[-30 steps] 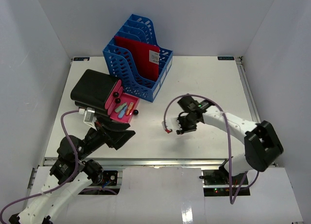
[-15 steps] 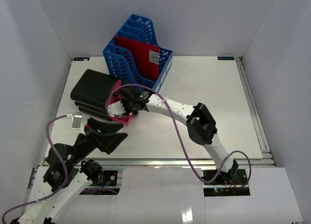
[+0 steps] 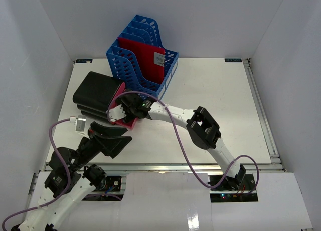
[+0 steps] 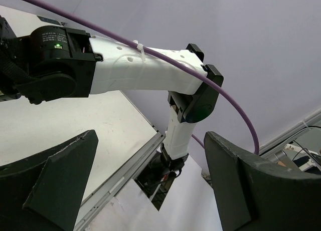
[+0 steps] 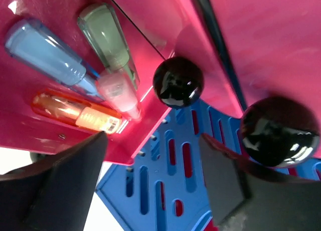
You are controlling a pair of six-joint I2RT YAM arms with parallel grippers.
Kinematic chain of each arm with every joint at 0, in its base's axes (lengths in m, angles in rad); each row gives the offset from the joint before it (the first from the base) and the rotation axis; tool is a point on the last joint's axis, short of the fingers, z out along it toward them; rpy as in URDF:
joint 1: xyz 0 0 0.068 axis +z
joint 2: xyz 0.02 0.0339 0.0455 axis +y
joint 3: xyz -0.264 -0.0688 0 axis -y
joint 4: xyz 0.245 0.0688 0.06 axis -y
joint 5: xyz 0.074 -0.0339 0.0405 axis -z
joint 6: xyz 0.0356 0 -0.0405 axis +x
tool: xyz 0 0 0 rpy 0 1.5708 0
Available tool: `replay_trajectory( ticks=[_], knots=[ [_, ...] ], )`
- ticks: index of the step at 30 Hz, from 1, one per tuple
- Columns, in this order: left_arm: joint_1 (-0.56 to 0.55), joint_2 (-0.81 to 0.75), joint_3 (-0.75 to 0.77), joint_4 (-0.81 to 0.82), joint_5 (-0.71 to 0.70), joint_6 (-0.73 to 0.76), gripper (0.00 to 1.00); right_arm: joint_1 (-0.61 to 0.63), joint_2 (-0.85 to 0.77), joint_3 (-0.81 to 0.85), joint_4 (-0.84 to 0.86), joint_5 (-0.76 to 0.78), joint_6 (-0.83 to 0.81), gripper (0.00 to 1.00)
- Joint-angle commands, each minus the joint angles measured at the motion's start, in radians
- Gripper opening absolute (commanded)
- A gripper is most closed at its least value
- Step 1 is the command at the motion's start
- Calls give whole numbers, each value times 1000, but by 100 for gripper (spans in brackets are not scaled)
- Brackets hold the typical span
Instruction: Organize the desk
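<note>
Change at the pink tray, top view: right arm, mid-counter 1 s ago, now reaches across so the right gripper hangs over the tray; left gripper has barely moved.
Left wrist: left gripper spread, empty.
Right wrist: right gripper spread, nothing held, above pens & black balls.
Prob. tray contents next.

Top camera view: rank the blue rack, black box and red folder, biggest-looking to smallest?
1. blue rack
2. black box
3. red folder, though only narrowly: part of it is hidden inside the rack.
</note>
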Motion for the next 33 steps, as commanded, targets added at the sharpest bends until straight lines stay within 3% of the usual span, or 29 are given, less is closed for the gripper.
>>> replay_trajectory(
  ticks=[1,6,10,12,15,19,21,23,26,29,33],
  knots=[
    [0,38,40,-7,14,10,98,6,-86,-50,83,24,14,82],
    [0,96,44,17,55,13,97,-46,-237,-83,-17,-63,185,82],
    [0,206,53,61,153,13,94,-211,-421,-244,-118,-351,393,75],
    [0,276,56,87,190,19,91,-295,-582,-381,-114,-478,475,65],
    [0,393,56,98,215,30,81,-413,-767,-595,-94,-637,546,54],
    [-3,617,76,78,197,62,57,-575,-1039,-874,-23,-769,622,53],
    [-13,795,124,23,139,91,49,-664,-1135,-959,12,-818,662,53],
    [-52,979,216,-69,2,150,48,-749,-1233,-1038,48,-870,700,53],
    [-113,1188,349,-186,-221,249,50,-843,-1313,-1130,93,-943,737,51],
    [-133,1395,488,-263,-356,333,54,-945,-1335,-1165,126,-1029,761,50],
    [-136,1602,631,-364,-529,422,59,-991,-1364,-1179,126,-1048,761,50]
  ],
)
